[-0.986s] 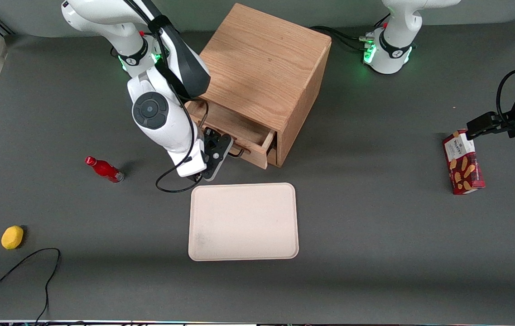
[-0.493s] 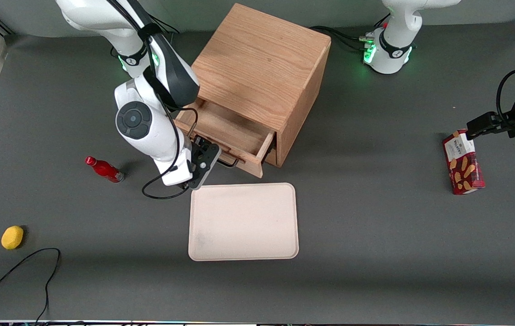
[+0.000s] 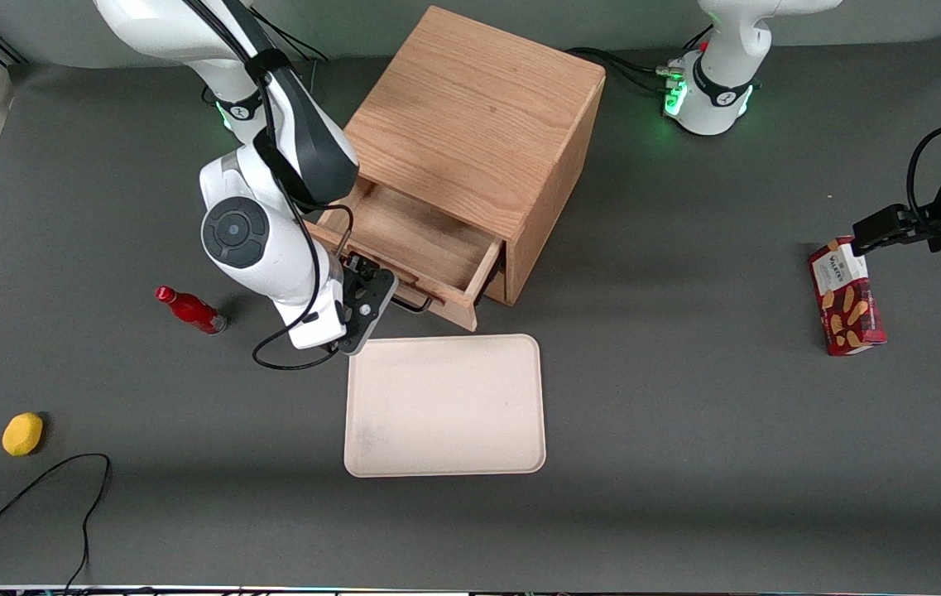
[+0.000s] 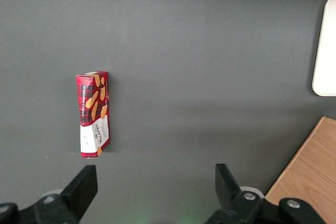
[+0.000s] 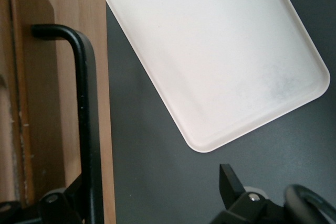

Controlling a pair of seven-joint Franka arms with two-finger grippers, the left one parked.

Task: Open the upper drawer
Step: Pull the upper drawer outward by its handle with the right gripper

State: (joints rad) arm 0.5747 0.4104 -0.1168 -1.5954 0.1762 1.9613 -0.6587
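A lemon (image 3: 22, 434) is sitting on the dark grey worktop (image 3: 685, 455) toward the working arm's end, with a loose black cable (image 3: 40, 488) curling just beside it, nearer the front camera. A red bottle (image 3: 191, 310) is lying on its side farther from that camera than the lemon.

Next, the right arm is reaching down in front of the oak cabinet (image 3: 478, 124). Its end effector (image 3: 387, 291) (image 5: 155, 182) is hanging at the thin black bar handle (image 3: 414, 305) (image 5: 86, 103). Its fingers are standing wide apart. The bar is running between them, close against one finger (image 5: 73, 195) and well apart from the other (image 5: 231, 182).

The upper drawer (image 3: 424, 240) is standing pulled out of the cabinet toward the front camera. Its shallow wooden tray is showing bare, and its oak front is overhanging the worktop just short of the cream serving tray (image 3: 445, 406) (image 5: 210, 51). That tray is lying flat, nearer the front camera than the cabinet.

Toward the parked arm's end, a red tartan Walkers shortbread box (image 3: 847, 298) (image 4: 93, 114) is lying on the worktop, well apart from the cabinet.
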